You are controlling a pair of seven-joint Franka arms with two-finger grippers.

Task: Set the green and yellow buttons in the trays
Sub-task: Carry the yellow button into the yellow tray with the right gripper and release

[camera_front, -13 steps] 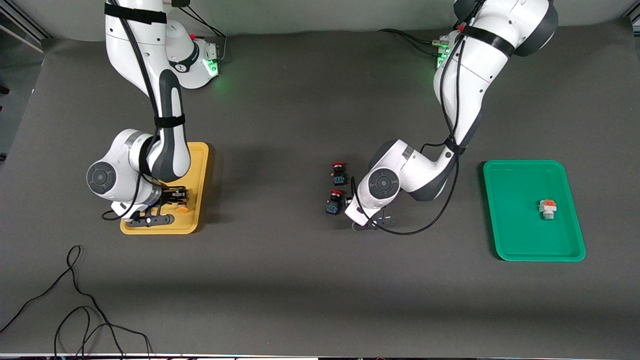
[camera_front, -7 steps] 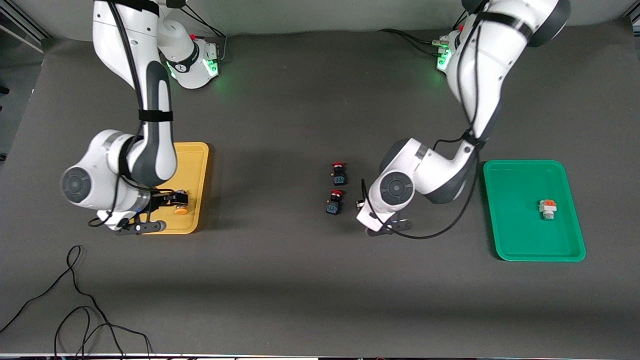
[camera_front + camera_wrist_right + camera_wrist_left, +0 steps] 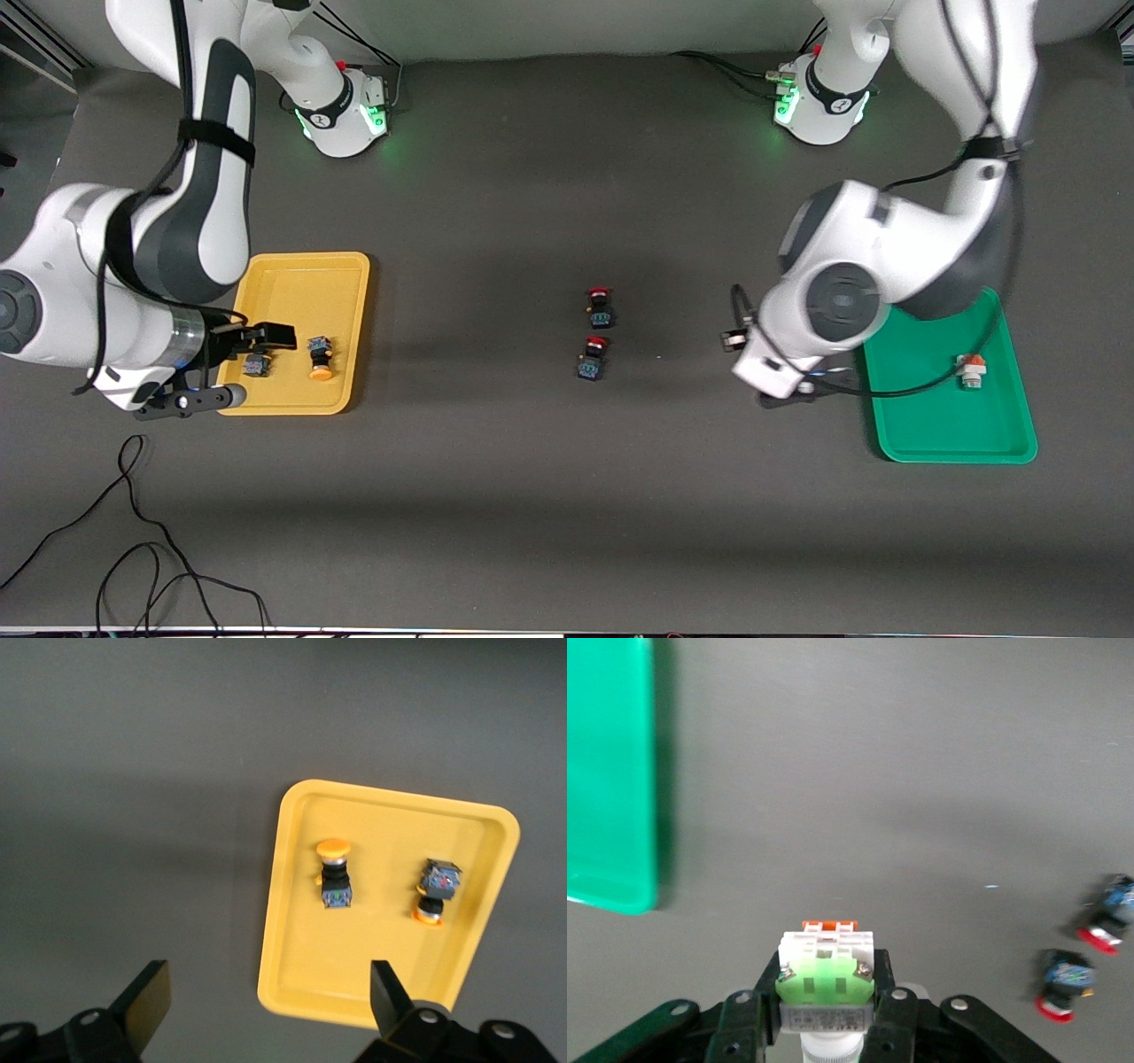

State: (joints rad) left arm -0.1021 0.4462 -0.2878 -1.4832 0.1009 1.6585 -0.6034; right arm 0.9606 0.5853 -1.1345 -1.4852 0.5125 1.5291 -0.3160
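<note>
Left gripper clamped on blocky whitish green-faced button, seen only at left wrist, beside glossy green tray, right gripper spread wide over yellow tray, two round-capped yellow buttons inside

Both arms are glossy white with dark grey joint sections and round grey caps on the joints. Black straps bind thin black cables along the links. Each base glows green at its side and carries a small red part. The left end effector has black fingers with silver screws; the right end effector's fingers are black too.
</note>
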